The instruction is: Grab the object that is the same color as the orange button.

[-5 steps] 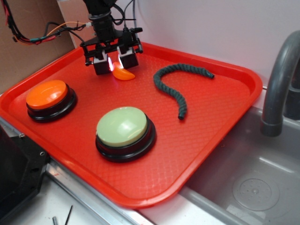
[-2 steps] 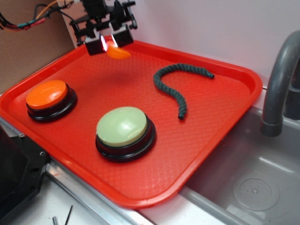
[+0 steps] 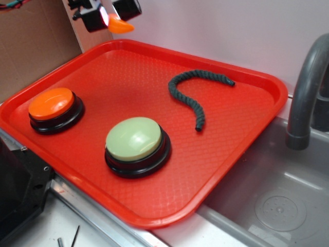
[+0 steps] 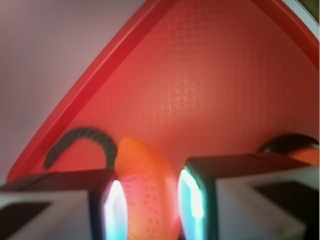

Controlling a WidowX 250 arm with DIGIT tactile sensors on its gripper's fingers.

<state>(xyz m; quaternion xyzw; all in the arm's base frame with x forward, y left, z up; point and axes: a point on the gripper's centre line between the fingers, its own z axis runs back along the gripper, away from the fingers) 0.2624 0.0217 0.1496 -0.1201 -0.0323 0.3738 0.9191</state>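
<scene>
On the left of the red tray (image 3: 241,134) sits the orange button (image 3: 51,104). High above the far left corner, the gripper (image 3: 111,14) pinches the orange crescent piece (image 3: 119,25), clear of the tray. Then come the pale green button (image 3: 134,138) and the dark green rope (image 3: 194,91).
</scene>
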